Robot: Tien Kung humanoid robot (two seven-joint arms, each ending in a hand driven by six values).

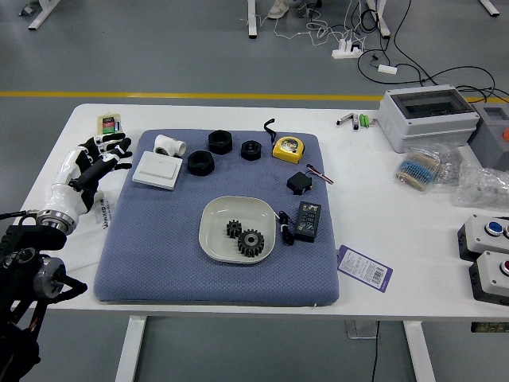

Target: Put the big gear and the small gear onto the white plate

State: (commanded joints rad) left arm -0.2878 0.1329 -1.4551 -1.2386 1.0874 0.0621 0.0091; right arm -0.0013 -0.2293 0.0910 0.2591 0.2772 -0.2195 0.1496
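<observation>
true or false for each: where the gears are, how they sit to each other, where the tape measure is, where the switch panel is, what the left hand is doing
1. Both gears are on the white plate. True: the big gear and the small gear lie inside the white plate.
2. The small gear is stacked on top of the big one. False: they lie side by side.
3. The yellow tape measure is on the blue mat. True.
4. The white switch panel is on the plate. False: it lies on the mat, near its far left corner.
5. The left hand is holding a gear. False: it holds nothing.
</observation>
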